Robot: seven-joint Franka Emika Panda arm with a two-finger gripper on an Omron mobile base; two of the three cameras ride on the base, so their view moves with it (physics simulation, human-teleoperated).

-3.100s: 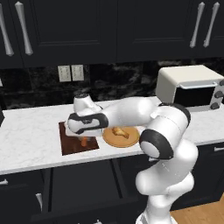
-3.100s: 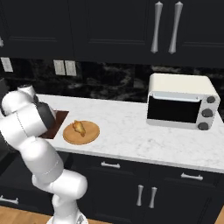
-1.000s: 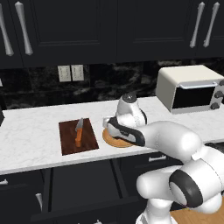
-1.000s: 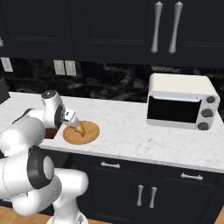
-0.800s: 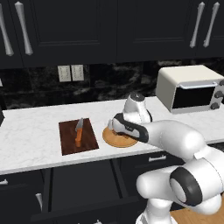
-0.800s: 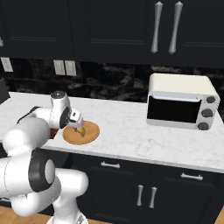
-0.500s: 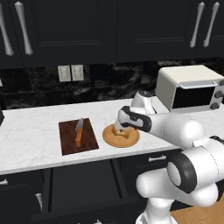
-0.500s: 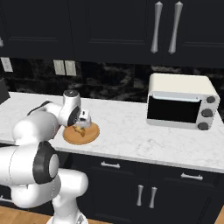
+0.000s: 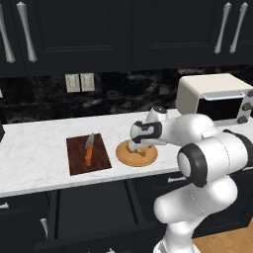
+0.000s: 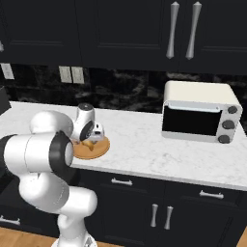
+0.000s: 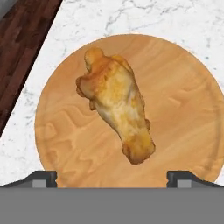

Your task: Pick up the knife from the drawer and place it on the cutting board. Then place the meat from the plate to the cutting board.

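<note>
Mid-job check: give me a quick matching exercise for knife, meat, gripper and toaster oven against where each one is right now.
Things:
1. knife
2. meat
3. gripper
4. toaster oven

Places or states:
A. lying on the round plate
B. standing on the counter at the far right, door shut
C. lying on the cutting board
D. hanging open just above the plate, fingers either side of the drumstick's narrow end

Pairs: 1-C, 2-A, 3-D, 4-B
</note>
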